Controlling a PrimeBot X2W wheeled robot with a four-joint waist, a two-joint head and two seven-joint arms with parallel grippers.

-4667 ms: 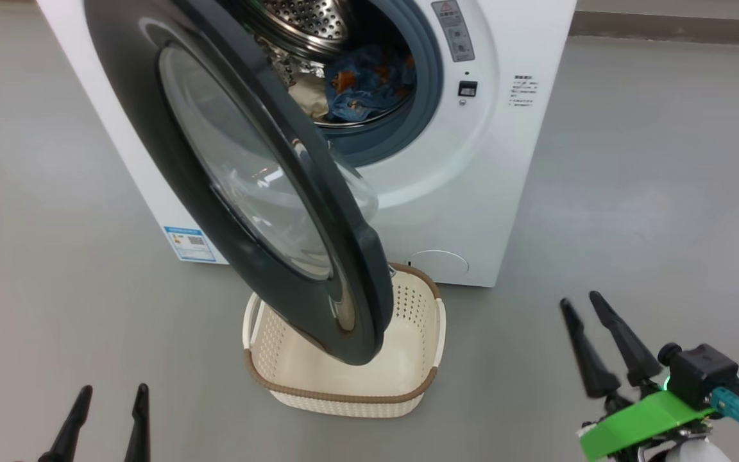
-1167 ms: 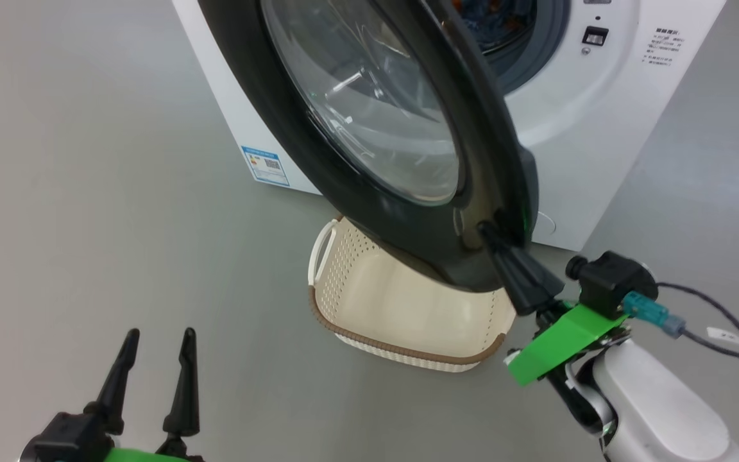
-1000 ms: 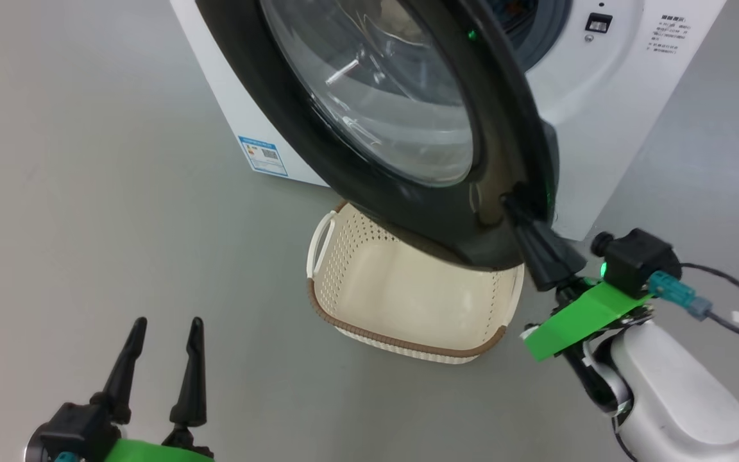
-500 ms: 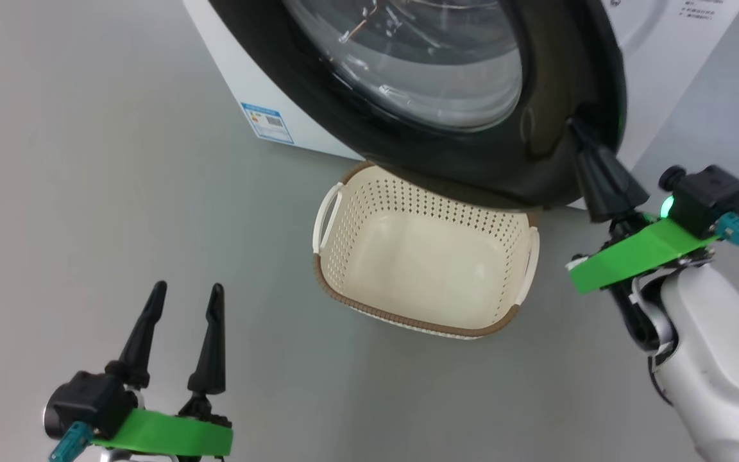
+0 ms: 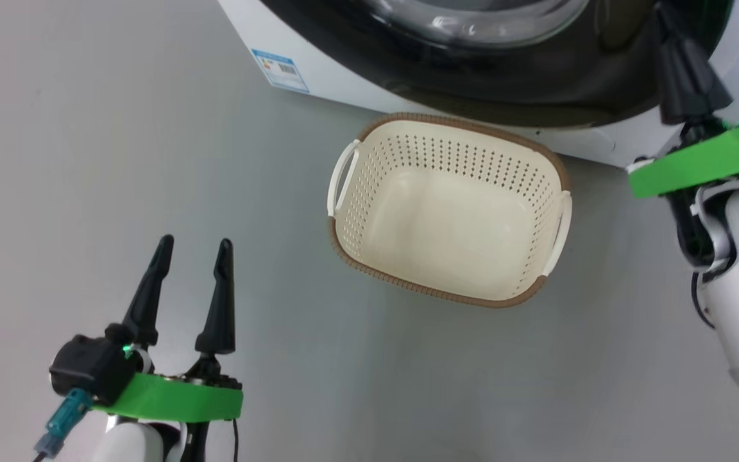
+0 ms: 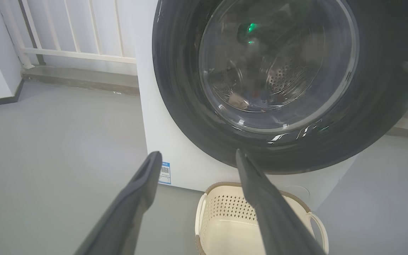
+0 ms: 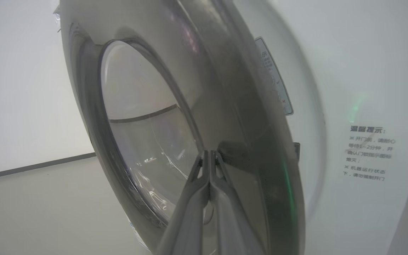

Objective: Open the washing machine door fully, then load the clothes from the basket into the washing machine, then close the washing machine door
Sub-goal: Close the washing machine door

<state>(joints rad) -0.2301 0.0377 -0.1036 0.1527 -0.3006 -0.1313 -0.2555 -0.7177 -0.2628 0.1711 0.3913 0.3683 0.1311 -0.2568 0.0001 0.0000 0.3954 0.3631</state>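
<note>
Right gripper clenched, empty, tips touching washing machine door. Left gripper spread wide, empty; basket ahead, right.

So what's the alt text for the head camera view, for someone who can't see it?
An empty cream-white perforated plastic basket with a brown rim sits on the grey floor in front of a white washing machine with a glossy black round door. The right gripper, fingers together, meets the door's edge at upper right; the left gripper hangs open at lower left.
</note>
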